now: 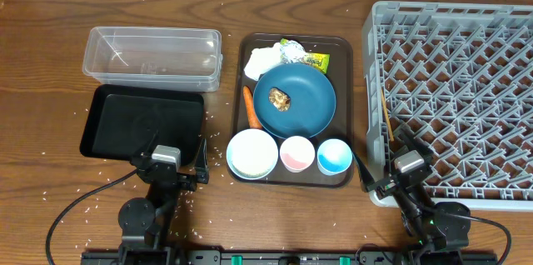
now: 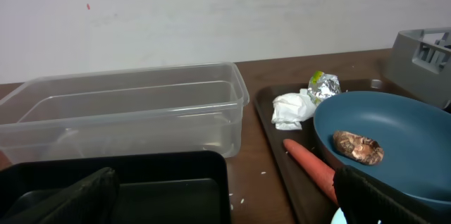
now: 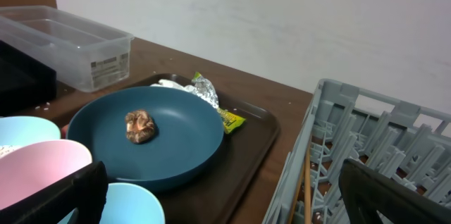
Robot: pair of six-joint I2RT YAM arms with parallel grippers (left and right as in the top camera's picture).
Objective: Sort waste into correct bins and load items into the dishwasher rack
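At the table's middle, a brown rectangular serving tray (image 1: 343, 82) carried the large dark-blue round plate (image 1: 306, 105) with the brown food lump (image 1: 279, 98) on it. The crumpled white tissue (image 1: 265, 58) and yellow-green snack wrapper (image 1: 312, 58) lay at the tray's far edge, the small orange carrot (image 1: 249, 107) at its left edge, and the white bowl (image 1: 251, 153), pink-inside cup (image 1: 297, 153) and blue-inside cup (image 1: 334, 157) along its near edge. Toward the table's left edge sat the clear plastic rectangular tub (image 1: 152, 57) with the shallow black rectangular tray (image 1: 143, 121) just nearer and loose white rice grains (image 1: 215, 142) scattered about, the light-grey lattice dishwasher rack (image 1: 454, 98) filled the right side, and the left gripper (image 1: 171, 155) and right gripper (image 1: 398, 158) sat at the near edge, fingers spread wide, holding nothing.
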